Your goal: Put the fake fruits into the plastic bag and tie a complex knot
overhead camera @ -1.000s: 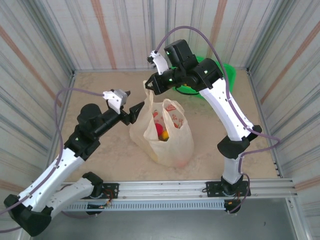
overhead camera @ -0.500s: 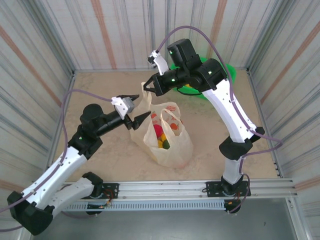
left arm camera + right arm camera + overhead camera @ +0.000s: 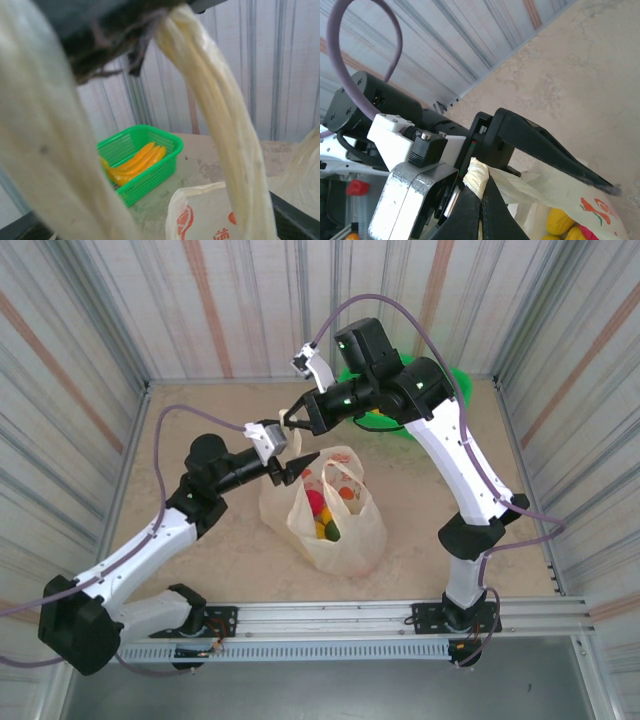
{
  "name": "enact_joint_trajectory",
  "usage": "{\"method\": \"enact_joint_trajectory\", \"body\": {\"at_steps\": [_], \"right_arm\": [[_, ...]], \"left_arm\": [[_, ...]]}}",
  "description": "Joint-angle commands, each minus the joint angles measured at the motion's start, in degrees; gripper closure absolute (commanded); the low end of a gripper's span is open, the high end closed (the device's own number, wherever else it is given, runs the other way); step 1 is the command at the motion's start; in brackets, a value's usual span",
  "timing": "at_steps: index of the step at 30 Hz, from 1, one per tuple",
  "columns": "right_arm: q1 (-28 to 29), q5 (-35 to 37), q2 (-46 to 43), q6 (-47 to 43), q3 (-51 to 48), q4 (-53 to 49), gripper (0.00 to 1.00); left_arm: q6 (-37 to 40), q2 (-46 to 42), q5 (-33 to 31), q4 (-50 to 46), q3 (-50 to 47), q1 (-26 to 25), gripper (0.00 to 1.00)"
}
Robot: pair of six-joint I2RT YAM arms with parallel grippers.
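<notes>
My right hand is clenched on a handle loop of the plastic bag and holds that pale strip up above the bag's open mouth. In the right wrist view its two dark fingers are pressed together, with the bunched end of the strip sticking out just past them. My left hand is released, its jaws standing wide apart right at the raised loop, on the bag's left side and just below the right hand. Through the left wrist camera I see two thick cream strands of the loop hanging down across the frame between my own fingers. They run up into the dark underside of the right hand; whether either left finger touches the plastic I cannot tell. The bag stands upright on the sandy bench with its mouth sagging open and red prints on its side, and the second handle arches slack over the mouth. Inside the bag lie the fake fruits, red, yellow, orange and a bit of green, bunched at the bottom. Beyond the bag, by the back wall and partly behind my right arm, sits a green basket with curved yellow-orange bananas lying in it.
</notes>
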Motion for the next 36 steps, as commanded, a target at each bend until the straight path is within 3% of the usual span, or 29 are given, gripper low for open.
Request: {"method": "enact_joint_trajectory", "body": {"at_steps": [1,10,17,22,27,32,36], "right_arm": [[0.3,-2.0,-0.8,-0.7,0.3,-0.6,1.0],[-0.6,-7.0,-3.9,1.0,-4.2,5.2,1.0],[-3.5,-13.2,-8.3,6.0,-13.2,16.0,1.0],[-3.9,-12.4,-10.0,6.3,-15.6,16.8,1.0],[-4.2,-9.4,-13.0,6.2,-19.8,18.8,1.0],[-5.3,-8.3,-18.5,10.4,-28.9,28.4,1.0],[-6.1,-8.1,-23.0,15.1,-37.8,38.1,1.0]], "left_arm": [[-1.6,1.5,3.6,6.6,-1.5,-0.8,0.27],[-5.5,4.0,3.7,15.9,-4.4,-1.2,0.57],[-6.2,4.8,2.0,20.9,-6.5,-2.2,0.65],[-5.9,4.5,2.7,18.0,-5.3,-2.3,0.99],[-6.7,3.0,1.4,19.0,-6.9,-2.3,0.96],[-7.2,3.2,-1.1,20.3,-8.4,-2.3,0.85],[-7.8,4.3,-2.8,22.3,-8.9,-2.4,0.83]]}}
